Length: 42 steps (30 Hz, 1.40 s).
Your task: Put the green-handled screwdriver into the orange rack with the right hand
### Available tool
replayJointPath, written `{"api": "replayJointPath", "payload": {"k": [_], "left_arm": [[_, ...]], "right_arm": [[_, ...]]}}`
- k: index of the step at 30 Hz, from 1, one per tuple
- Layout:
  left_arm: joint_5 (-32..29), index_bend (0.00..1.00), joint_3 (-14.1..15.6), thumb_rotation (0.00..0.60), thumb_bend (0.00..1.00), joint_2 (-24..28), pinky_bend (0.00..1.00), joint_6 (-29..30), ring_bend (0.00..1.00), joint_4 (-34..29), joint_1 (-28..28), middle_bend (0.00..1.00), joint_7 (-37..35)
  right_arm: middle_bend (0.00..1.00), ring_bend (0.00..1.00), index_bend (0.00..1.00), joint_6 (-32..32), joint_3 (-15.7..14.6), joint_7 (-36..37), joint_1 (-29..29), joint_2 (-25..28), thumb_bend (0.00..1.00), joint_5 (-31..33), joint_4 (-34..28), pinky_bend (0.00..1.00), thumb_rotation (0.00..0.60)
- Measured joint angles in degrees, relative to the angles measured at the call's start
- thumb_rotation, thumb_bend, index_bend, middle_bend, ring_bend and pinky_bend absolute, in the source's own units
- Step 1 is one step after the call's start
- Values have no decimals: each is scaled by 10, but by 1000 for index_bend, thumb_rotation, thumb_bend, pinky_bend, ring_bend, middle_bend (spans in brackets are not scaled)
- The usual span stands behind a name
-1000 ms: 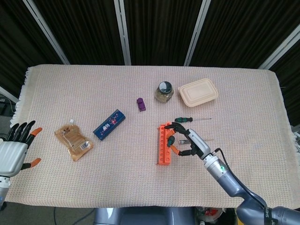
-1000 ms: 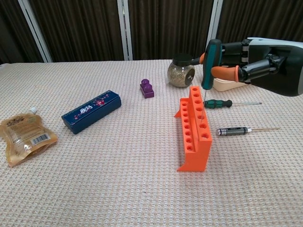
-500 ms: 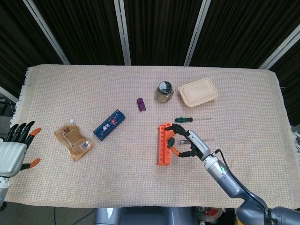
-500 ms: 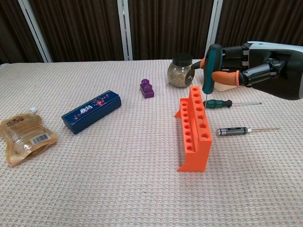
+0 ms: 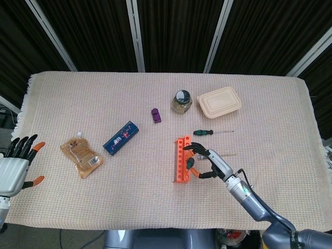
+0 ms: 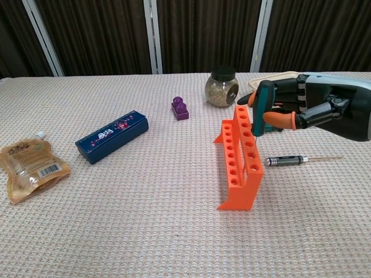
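The orange rack stands near the table's middle. My right hand hovers just right of it and pinches the green-handled screwdriver upright by its handle. The shaft points down into a hole in the rack's right row; how deep it sits cannot be told. My left hand hovers at the table's left edge, fingers spread and holding nothing.
Another green-handled screwdriver lies behind the rack, and a black-handled one lies to its right. At the back stand a glass jar and a beige container. A purple block, blue box and pouch lie left.
My right hand has come down and slightly toward me with the screwdriver, bringing its tip lower into the rack's right row. The left hand has stayed still.
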Motion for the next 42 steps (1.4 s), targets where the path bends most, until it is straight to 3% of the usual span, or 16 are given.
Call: {"api": "replayJointPath", "payload": {"k": [16,30,36,42], "left_arm": [[1,151,0,600,99,-1,0,2,0,1,0,0,-3],[-1,150,0,600,99,-6,0,-1,0,16,0,0,-19],[-2,149,1,599,98,-10,0,-2,0,24,0,0,-27],[-1,148,2,600,99,-12,0,-1,0,29,1,0,-32]], "right_arm": [[185,0,554,60,-45,-11,-6,-41,332,-46,45,0,600],[184,0,536,91,-52,-44,-7,-74,316,-36,60,0,600],[178,0,484,93,-48,-60,-4,-69,315,-32,51,0,600],[163,0,358,90,-48,-82,0,-61,315,-29,37,0,600]]}}
